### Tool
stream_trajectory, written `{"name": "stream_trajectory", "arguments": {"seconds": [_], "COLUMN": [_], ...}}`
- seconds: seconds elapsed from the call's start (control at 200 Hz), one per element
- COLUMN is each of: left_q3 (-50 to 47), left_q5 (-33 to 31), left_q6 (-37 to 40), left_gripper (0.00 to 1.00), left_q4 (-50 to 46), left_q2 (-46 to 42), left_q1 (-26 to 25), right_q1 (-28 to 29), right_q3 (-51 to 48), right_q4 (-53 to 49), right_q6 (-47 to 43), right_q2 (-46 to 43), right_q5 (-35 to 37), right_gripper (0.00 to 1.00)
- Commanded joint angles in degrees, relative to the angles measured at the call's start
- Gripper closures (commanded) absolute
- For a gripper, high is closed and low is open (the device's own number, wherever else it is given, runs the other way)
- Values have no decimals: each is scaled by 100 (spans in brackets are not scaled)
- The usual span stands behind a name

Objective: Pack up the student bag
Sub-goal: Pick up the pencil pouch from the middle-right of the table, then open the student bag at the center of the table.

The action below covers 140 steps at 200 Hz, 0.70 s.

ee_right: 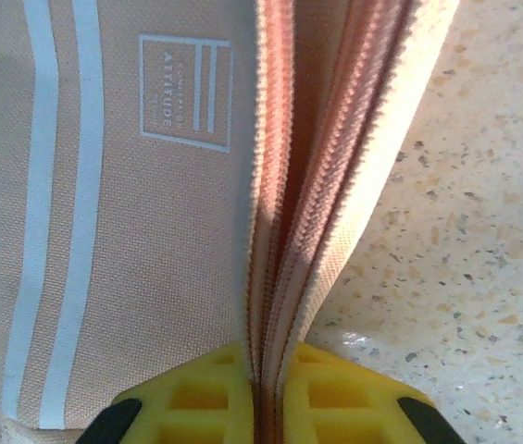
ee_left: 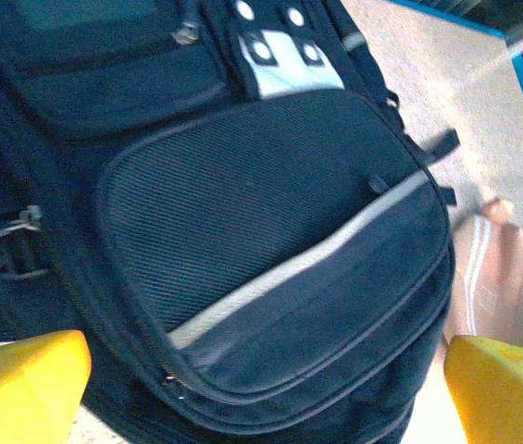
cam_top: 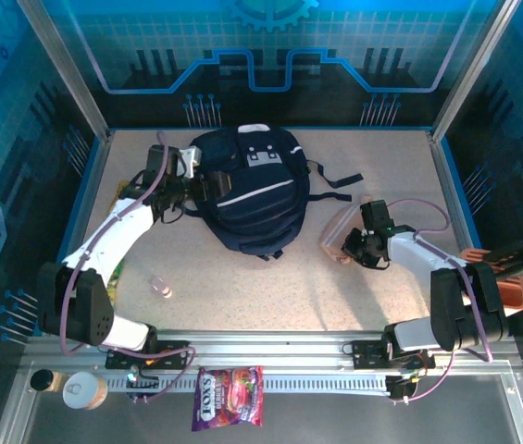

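The student bag [cam_top: 252,190], dark navy with a grey-white top patch, lies flat at the middle of the table. My left gripper [cam_top: 196,183] is at the bag's left side. In the left wrist view it [ee_left: 266,388] stands open, its yellow fingertips [ee_left: 20,384] wide apart with the bag's front pocket [ee_left: 270,231] between them. To the right of the bag lies a peach pencil pouch [cam_top: 339,228] with white stripes. My right gripper [cam_top: 350,246] is shut on the pouch's zipper edge [ee_right: 284,277], which is pinched between the yellow fingers [ee_right: 196,398].
A small clear bottle [cam_top: 161,287] lies on the table in front of the left arm. A green packet [cam_top: 115,273] sits partly under that arm. An orange tray [cam_top: 511,277] is at the right edge. A snack packet [cam_top: 229,410] and a can [cam_top: 83,388] lie on the near rail.
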Motion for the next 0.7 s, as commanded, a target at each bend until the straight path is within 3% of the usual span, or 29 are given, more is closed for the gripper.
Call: {"name": "stream_trajectory", "arguments": {"seconds": [0.0, 0.315, 0.545, 0.695], "left_q3": [334, 842, 1448, 2032], "left_q5": [105, -356, -1347, -1822], "left_q6": [434, 1631, 2765, 3049], "left_gripper": [2, 5, 21, 32], "left_q4": [-280, -744, -1515, -2042], "left_q2": [229, 871, 1580, 2160], "left_q1": [-334, -1356, -1942, -2049], "right_q1": [-57, -57, -61, -53], "right_q3": [46, 94, 229, 263], "right_q4": [164, 442, 301, 300], "right_q6": [-333, -726, -848, -822], "right_q2": [-272, -1057, -1250, -1264], "right_q5": [-87, -156, -199, -253], "right_gripper": [93, 94, 94, 94]}}
